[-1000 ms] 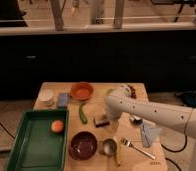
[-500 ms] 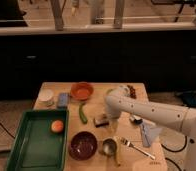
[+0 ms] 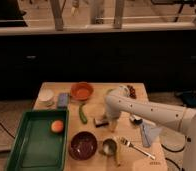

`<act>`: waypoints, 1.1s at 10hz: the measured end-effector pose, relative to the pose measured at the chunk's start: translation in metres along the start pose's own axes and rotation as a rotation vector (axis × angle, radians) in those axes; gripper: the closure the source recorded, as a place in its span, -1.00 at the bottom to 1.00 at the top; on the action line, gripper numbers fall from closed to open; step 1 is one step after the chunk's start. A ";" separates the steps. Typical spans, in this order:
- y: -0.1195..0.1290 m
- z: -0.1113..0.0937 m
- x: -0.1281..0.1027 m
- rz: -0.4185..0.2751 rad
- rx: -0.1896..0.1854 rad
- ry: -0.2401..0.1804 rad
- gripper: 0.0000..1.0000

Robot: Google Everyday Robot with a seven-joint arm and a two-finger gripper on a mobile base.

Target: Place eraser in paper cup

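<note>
The eraser is a small block, dark on top and pale at the bottom. It lies flat near the middle of the wooden table. The gripper hangs right beside it, on its right. I cannot tell if it is pinching the block. The little white paper cup stands well apart, at the back left, next to a blue block.
</note>
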 end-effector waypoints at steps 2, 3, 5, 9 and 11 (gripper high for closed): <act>0.003 0.003 0.002 0.010 -0.012 -0.004 0.46; 0.003 0.004 0.002 0.010 -0.012 -0.004 0.61; 0.003 0.002 0.003 0.009 -0.010 -0.002 0.94; 0.008 -0.020 0.009 0.007 0.009 0.006 0.95; 0.008 -0.037 0.008 0.001 0.029 0.008 0.95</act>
